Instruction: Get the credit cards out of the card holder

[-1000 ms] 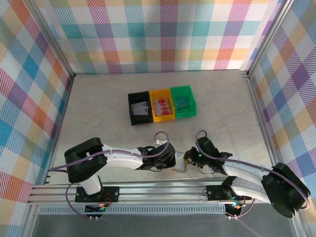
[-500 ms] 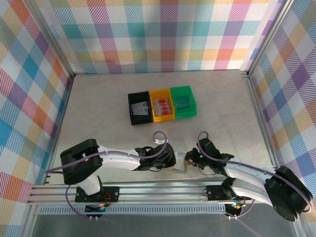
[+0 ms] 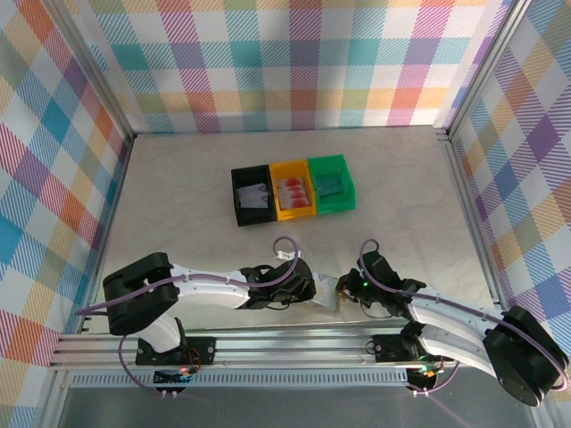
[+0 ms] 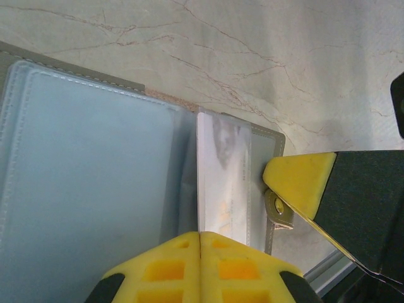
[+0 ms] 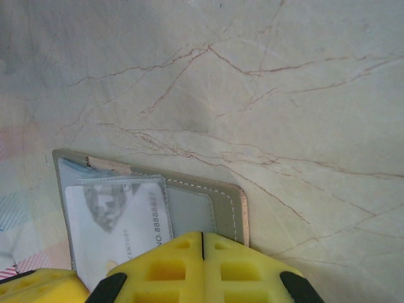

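The card holder lies at my table's near edge, bins behind. A card, I think, sits inside.

From here I see the card holder grey-brown outside and pale blue-grey inside, its credit card greyish-white, the table cream with reddish-brown veins, a black bin, a yellow bin, a green bin, and walls in pastel plaid.
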